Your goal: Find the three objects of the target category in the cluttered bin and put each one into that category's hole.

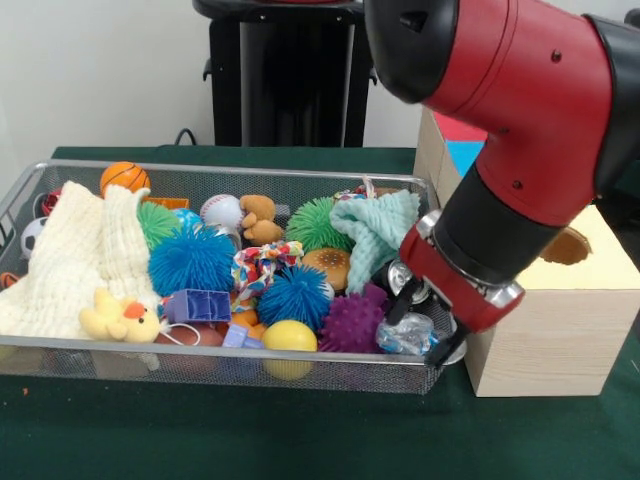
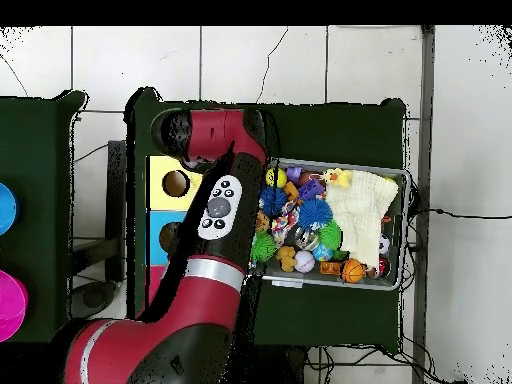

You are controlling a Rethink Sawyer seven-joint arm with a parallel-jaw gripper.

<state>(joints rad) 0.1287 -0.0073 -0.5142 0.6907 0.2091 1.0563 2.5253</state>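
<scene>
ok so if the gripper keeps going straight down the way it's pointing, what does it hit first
Most likely the crumpled clear plastic bottle in the wire bin's corner nearest the wooden box. The gripper points down at it, its black fingers either side. Whether they already touch is unclear.

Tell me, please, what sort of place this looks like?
Probably a robotics lab: a red arm on a pedestal reaches into a wire bin of toys on a green-covered table, beside a wooden sorting box.
</scene>
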